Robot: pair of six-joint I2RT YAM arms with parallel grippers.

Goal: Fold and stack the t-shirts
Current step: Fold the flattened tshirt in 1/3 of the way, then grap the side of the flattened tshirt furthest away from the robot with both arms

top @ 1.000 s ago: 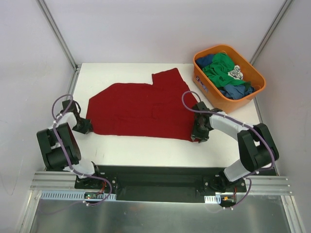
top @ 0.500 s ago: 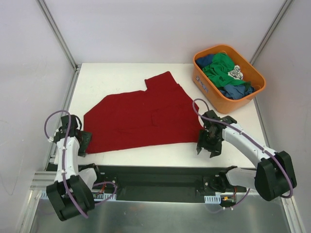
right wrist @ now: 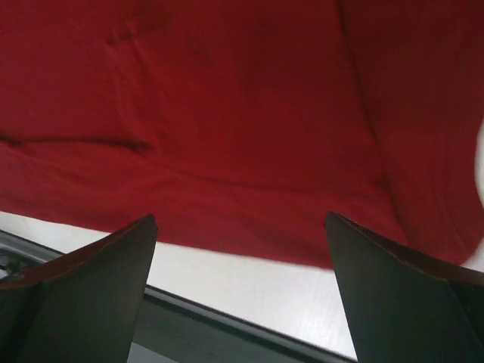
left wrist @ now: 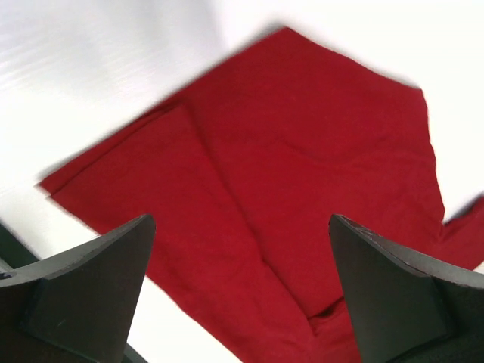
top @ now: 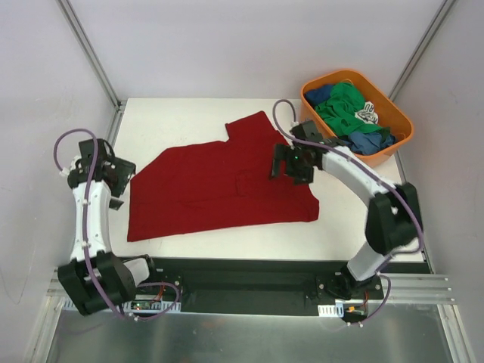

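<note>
Red tee (top: 219,181) lies flat mid-table; left gripper (top: 121,181) hangs at its 9 o'clock edge, right gripper (top: 293,168) above its 2 o'clock part, both jaws wide apart, empty; other tees (top: 344,106) fill the tub (top: 306,102) at 1 o'clock

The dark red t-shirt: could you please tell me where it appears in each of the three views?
Top external: dark red t-shirt spread flat on the white table, left of the orange tub.
Left wrist: fills centre and right of the frame.
Right wrist: fills the upper two thirds.
Shared landmark: its hem against the white table.
</note>
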